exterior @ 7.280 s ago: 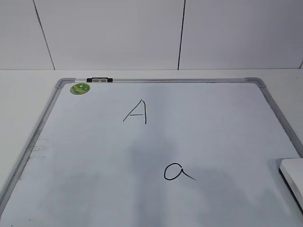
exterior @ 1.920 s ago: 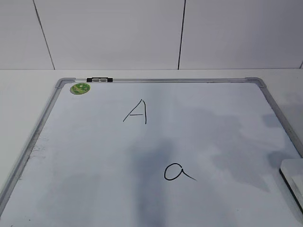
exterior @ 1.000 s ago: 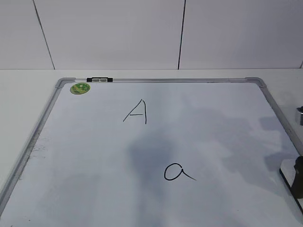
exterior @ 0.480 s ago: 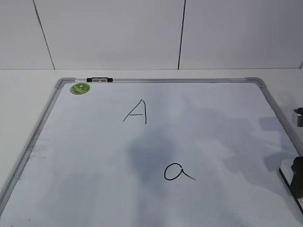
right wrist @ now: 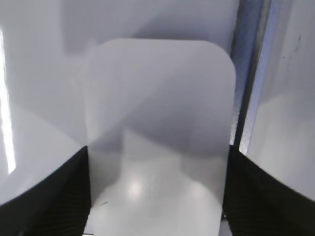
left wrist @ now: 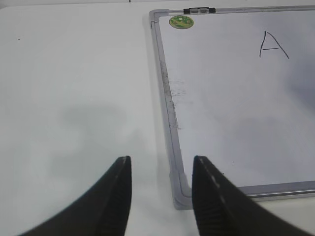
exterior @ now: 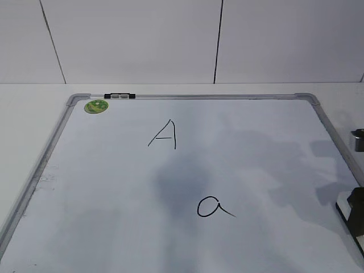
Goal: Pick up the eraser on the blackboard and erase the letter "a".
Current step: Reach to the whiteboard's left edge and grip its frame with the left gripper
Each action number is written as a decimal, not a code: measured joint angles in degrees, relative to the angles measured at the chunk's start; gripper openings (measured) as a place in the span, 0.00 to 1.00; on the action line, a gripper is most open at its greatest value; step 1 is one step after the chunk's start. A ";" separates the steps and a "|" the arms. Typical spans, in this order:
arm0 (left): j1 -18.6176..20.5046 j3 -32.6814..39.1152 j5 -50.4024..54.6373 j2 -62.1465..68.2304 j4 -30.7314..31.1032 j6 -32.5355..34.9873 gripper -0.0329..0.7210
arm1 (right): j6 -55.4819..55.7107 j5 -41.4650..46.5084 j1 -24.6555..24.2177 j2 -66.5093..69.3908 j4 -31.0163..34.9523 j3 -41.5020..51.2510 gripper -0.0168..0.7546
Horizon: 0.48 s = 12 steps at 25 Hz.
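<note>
The blackboard [exterior: 114, 187] is a white board in a grey frame that lies flat on the table. The letter "a" [exterior: 213, 207] is written in black at its lower middle. The eraser [right wrist: 157, 123], a white rounded block, lies at the board's right edge, and only a sliver of it shows in the exterior view [exterior: 343, 202]. My right gripper [right wrist: 158, 152] is open with one jaw on each long side of the eraser, and it shows at the right edge of the exterior view [exterior: 358, 211]. My left gripper [left wrist: 161, 160] is open and empty above the table beside the board's corner [left wrist: 179, 196].
A capital "A" [exterior: 165, 135] is written above the small letter. A round green sticker [exterior: 96, 106] and a black-and-silver clip [exterior: 119, 96] sit at the board's far left corner. The grey frame [right wrist: 251, 73] runs just right of the eraser. A white wall stands behind.
My right gripper came in from the right edge and lowered over the eraser, now covering most of it. The board and letters have not moved.
</note>
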 joint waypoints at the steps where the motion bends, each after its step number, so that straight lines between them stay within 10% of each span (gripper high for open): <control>1: 0.00 0.00 0.00 0.00 0.00 0.00 0.45 | 0.00 0.00 0.00 0.00 0.00 0.00 0.78; 12: 0.00 0.00 0.00 0.00 0.00 0.00 0.45 | 0.00 0.00 0.00 0.00 0.00 0.00 0.77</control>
